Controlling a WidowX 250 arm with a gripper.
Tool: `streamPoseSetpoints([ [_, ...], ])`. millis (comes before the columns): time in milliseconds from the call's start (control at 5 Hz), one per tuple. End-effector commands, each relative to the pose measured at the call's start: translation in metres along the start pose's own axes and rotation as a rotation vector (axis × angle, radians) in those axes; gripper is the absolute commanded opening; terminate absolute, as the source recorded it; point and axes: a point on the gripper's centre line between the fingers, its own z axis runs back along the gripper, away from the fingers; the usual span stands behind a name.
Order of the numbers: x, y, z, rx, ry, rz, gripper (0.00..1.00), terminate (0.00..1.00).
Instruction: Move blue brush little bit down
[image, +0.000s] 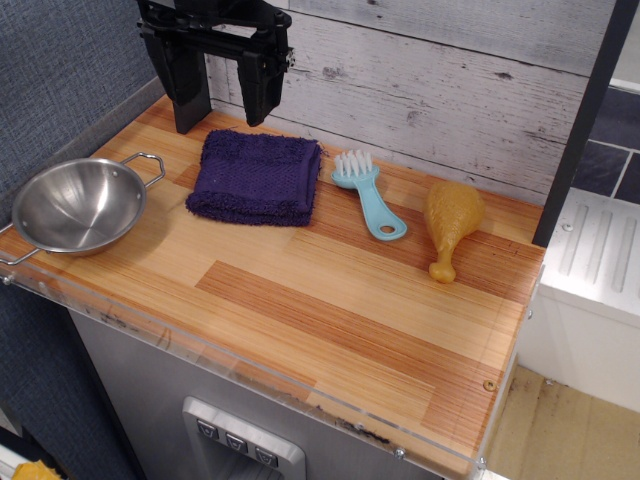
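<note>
The light-blue brush (368, 194) lies on the wooden counter near the back wall, white bristles at its far end and the handle's hole at its near end. It sits between the dark purple folded cloth (256, 176) on its left and a toy chicken drumstick (450, 222) on its right. My black gripper (222, 100) hangs open and empty at the back left, above the far edge of the cloth and well left of the brush.
A steel bowl with handles (78, 204) sits at the left edge of the wooden counter (340, 320). A grey plank wall runs along the back. The counter's front and right edges drop off; a white unit (590, 270) stands to the right.
</note>
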Motion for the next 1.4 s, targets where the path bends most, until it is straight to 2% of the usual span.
streamPoseSetpoints([
  [0, 0.0, 0.0, 0.0, 0.0, 0.0, 0.0, 1.0, 0.0],
  [200, 0.022, -0.019, -0.016, 0.001, 0.011, -0.053, 1.0, 0.0],
  [400, 0.051, -0.04, -0.037, 0.027, -0.002, -0.053, 1.0, 0.0],
  [600, 0.08, -0.06, -0.07, 0.081, 0.009, -0.031, 1.0, 0.0],
  [800, 0.097, -0.077, -0.098, 0.104, 0.02, -0.028, 1.0, 0.0],
  [1200, 0.096, -0.069, -0.117, 0.155, 0.069, 0.01, 1.0, 0.0],
])
